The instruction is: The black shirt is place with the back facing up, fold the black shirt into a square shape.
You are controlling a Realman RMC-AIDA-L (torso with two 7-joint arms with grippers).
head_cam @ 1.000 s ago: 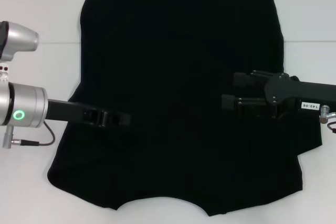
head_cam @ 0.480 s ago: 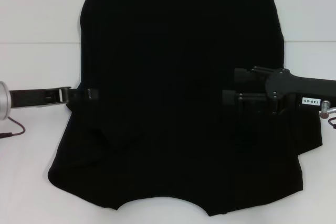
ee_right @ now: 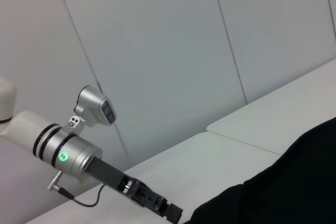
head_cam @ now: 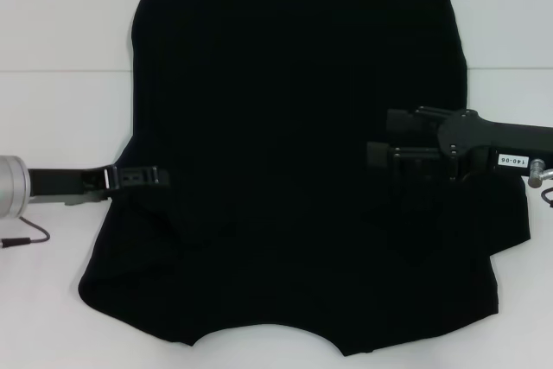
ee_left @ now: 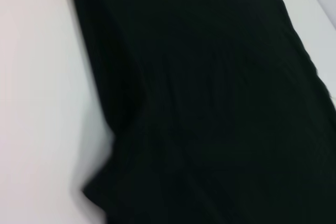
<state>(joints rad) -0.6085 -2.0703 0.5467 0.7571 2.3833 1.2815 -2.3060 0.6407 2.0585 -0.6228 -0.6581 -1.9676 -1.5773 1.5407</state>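
The shirt [head_cam: 294, 162] lies spread flat on the white table [head_cam: 60, 110], plain black side up, its sides folded in toward the middle. The left gripper [head_cam: 143, 178] reaches in low over the shirt's left edge; it is open and grips no cloth. The right gripper [head_cam: 384, 138] sits above the shirt's right part, its two fingers [head_cam: 406, 122] apart and holding nothing.

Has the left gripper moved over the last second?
Yes. The left gripper has drawn back from well over the black shirt to its left edge, toward the robot's left. The right gripper stays put.
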